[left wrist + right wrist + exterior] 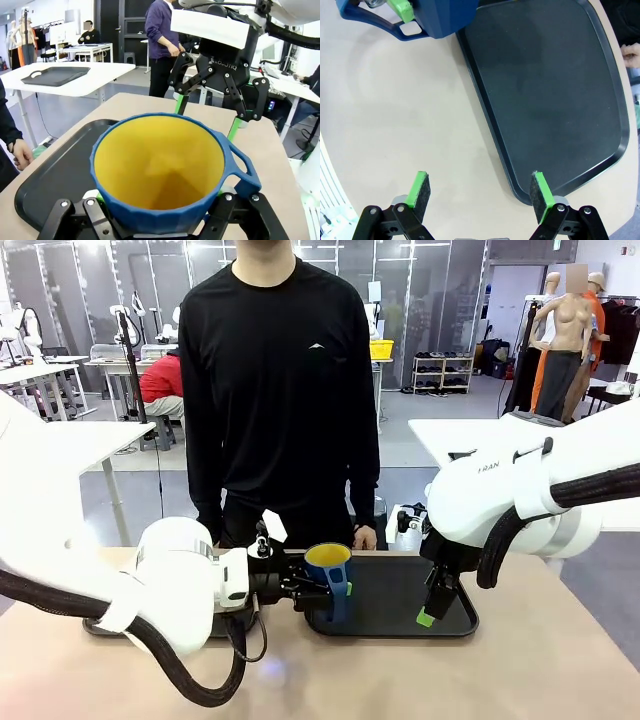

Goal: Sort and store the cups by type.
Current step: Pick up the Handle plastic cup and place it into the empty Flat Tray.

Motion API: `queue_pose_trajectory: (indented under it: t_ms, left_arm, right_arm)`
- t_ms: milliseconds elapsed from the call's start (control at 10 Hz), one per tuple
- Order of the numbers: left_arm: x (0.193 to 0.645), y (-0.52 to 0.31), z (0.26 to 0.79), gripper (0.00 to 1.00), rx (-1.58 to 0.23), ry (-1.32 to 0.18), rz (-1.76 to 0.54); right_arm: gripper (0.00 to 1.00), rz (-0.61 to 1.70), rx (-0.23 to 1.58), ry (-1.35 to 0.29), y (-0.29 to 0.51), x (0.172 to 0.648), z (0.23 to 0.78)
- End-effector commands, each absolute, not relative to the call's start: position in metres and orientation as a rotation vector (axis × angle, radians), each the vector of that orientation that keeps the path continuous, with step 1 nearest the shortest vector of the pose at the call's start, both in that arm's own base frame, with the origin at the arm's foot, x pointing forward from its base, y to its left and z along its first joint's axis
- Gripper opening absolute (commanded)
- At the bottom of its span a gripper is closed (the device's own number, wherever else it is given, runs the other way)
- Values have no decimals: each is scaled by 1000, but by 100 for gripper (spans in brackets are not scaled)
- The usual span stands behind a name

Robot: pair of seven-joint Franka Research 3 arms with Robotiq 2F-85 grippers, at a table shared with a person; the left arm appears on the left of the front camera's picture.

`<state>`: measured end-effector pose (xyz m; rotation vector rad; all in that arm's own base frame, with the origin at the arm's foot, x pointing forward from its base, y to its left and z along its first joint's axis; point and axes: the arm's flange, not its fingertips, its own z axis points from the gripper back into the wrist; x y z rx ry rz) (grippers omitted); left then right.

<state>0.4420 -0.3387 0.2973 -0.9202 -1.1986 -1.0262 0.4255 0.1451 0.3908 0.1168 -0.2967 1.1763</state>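
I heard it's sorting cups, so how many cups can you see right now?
1. A dark blue mug with a yellow inside is held in the left claw over the near-left edge of the black tray. Another cup may be hidden behind the arms.

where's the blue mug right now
The blue mug is gripped by the left gripper at the black tray's left edge, front view centre.

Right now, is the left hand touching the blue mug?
Touching. In the left wrist view the left hand is shut on the blue mug, its fingers pressed against the mug's sides; the front view agrees.
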Motion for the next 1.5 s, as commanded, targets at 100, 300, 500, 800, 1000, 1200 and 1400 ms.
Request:
queue_pose_trajectory:
  t_ms: [100, 300, 500, 800, 1000, 1200, 1400]
  left_arm:
    - [442, -339, 297, 74, -920, -1199, -1026]
    - [469, -350, 288, 74, -883, -1230, -985]
    - [486, -366, 275, 74, -860, -1243, -976]
    - [504, -391, 260, 74, -821, -1273, -979]
    - [512, -402, 249, 74, -801, -1320, -976]
    - [517, -411, 236, 74, -797, -1334, -959]
    - [521, -414, 227, 74, -780, -1336, -971]
  right_arm:
    - [100, 1175, 106, -292, 145, 425, 391]
    - [100, 1175, 106, -292, 145, 425, 391]
    - [100, 1175, 106, -292, 145, 425, 391]
    - [100, 1175, 106, -292, 145, 425, 391]
    - [100, 1175, 106, -292, 145, 425, 391]
    - [100, 1175, 106, -292, 145, 425, 391]
    - [100, 1175, 106, -292, 145, 425, 391]
